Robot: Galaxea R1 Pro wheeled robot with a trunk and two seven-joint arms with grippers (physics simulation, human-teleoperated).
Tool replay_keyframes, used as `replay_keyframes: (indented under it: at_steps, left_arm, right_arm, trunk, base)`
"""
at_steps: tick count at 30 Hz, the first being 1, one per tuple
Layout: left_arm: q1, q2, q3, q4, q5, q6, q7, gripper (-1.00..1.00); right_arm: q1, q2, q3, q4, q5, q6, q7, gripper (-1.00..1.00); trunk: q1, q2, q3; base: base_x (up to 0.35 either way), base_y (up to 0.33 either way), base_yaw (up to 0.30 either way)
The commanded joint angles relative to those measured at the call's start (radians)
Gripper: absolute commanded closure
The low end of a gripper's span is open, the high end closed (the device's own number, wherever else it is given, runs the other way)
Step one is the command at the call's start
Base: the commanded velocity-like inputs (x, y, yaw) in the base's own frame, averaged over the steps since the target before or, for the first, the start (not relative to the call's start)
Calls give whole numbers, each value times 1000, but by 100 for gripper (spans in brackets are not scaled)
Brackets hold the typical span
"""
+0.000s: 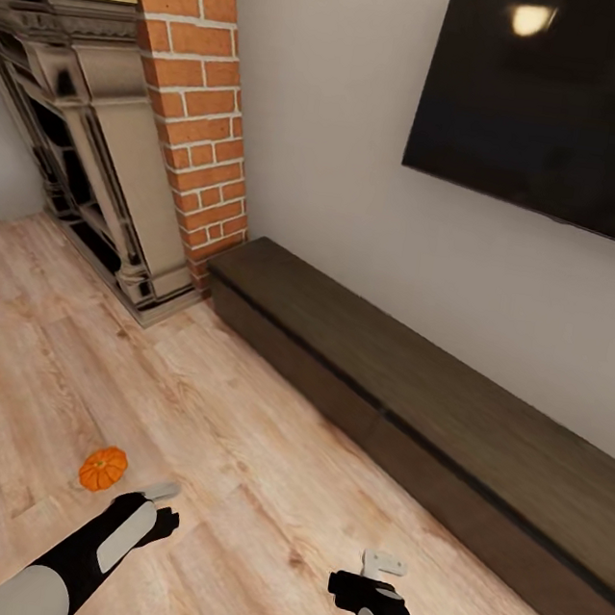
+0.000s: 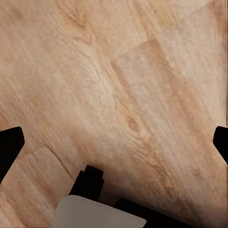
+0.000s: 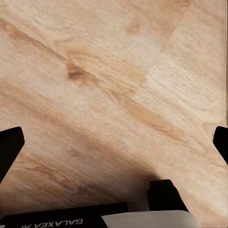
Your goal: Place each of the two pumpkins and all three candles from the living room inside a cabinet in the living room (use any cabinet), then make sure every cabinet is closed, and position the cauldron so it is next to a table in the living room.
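Observation:
One small orange pumpkin lies on the plank floor at the lower left of the head view. My left gripper hovers just to its right, a short gap away, holding nothing. In the left wrist view its dark fingertips sit far apart over bare wood, so it is open. My right gripper hangs above the floor in front of the cabinet, and its fingertips are spread wide too. The long, low dark-brown cabinet runs along the wall with its front panels shut. Candles, cauldron and table are out of view.
An ornate beige-and-black fireplace surround and a brick chimney stand at the left end of the cabinet. A large dark screen hangs on the wall above it. Light wood floor spreads between me and the cabinet.

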Motion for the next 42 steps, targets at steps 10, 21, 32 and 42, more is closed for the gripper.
replay_keyframes:
  at_steps: [10,21,32,42]
  left_arm:
    - [0,2,-7,-2,10,1,10,-100]
    - [0,1,-8,-2,10,1,10,-100]
    - [0,2,-7,-2,10,1,10,-100]
    - [0,2,-7,-2,11,1,10,-100]
  right_arm:
    - [-1,-1,2,0,-7,3,1,-100]
    - [-1,-1,-2,0,-8,3,20,-100]
    - [-1,-1,-3,0,-10,3,20,-100]
    - [-1,-1,-3,0,-10,3,20,-100]
  trunk:
    - [0,0,-1]
    - [0,0,-1]
    - [0,0,-1]
    - [0,0,-1]
  base:
    - [0,76,-278]
    - [0,2,-278]
    - [0,21,-278]
    - [0,81,-278]
